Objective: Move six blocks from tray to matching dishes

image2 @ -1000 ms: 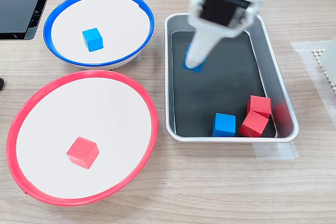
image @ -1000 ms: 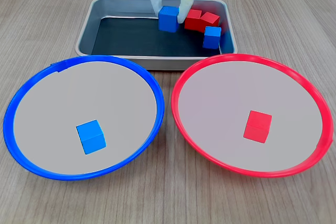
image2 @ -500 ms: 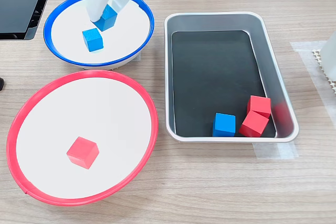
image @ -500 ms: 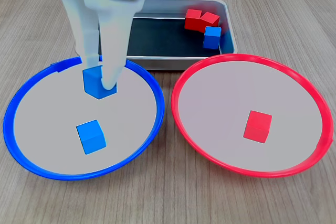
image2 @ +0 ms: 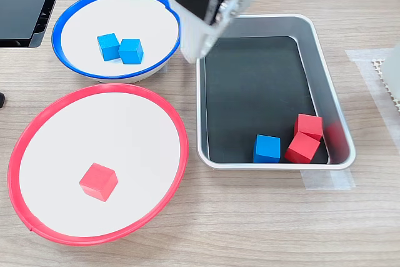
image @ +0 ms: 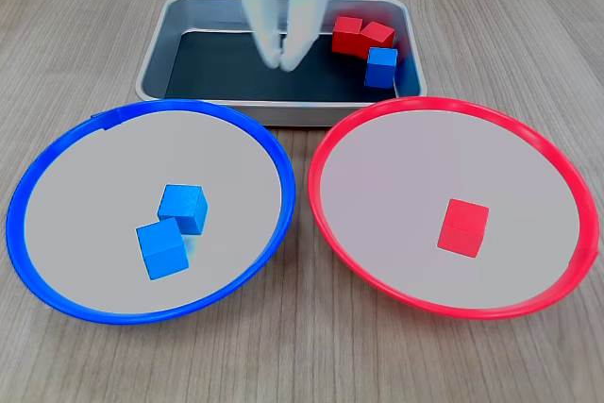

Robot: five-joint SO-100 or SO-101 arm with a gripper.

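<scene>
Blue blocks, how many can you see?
3. Two blue blocks sit touching in the blue-rimmed dish; one is in the tray beside the red blocks. None seems hidden.

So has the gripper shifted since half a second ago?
Yes. In the first exterior view the gripper has left the blue-rimmed dish and now hangs empty over the tray, leaving two blue blocks behind.

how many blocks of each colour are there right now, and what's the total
Blue blocks: 3, two touching in the blue-rimmed dish, one in the tray.
Red blocks: 3, one in the red-rimmed dish, two in the tray.
Total: 6 blocks.
</scene>
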